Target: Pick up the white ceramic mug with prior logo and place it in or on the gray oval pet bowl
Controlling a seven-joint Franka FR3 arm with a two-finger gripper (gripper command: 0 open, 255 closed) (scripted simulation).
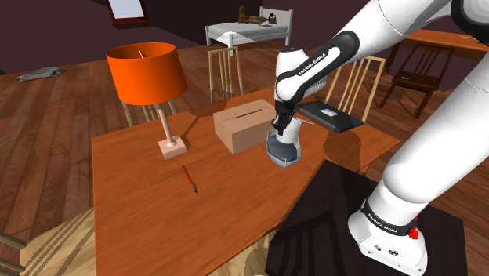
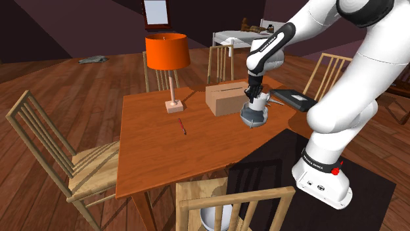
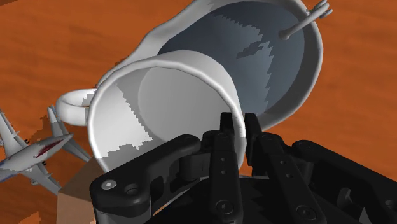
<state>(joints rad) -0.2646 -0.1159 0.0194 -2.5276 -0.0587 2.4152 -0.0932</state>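
Mug point(image 3: 159, 108) is in the claw point(image 3: 240, 137) right now. It's white with the handle sticking out to one side, and the two black fingers are pinched on its rim, one inside the wall and one outside. It hangs tipped right over the gray oval bowl point(image 3: 286, 63), whose dark inside shows just behind it. Can't tell if the mug's bottom touches the bowl or not. A small toy airplane point(image 3: 32, 149) shows against the table close to the handle.

In the shoulder view the bowl sits on the wooden table point(image 1: 141, 212) near the edge by the robot's stand, just beside a cardboard box point(image 1: 243, 127) with a slot in its top. A flat black thing point(image 1: 333, 118) lies past the bowl toward the shoulder view's right. Off toward that view's left a red pen point(image 1: 190, 179) lies on its own, then there's a lamp point(image 1: 145, 70) with an orange shade on a little square base. Wooden chairs point(image 1: 226, 70) stand at the far side, and way back there's a white bed point(image 1: 247, 30).
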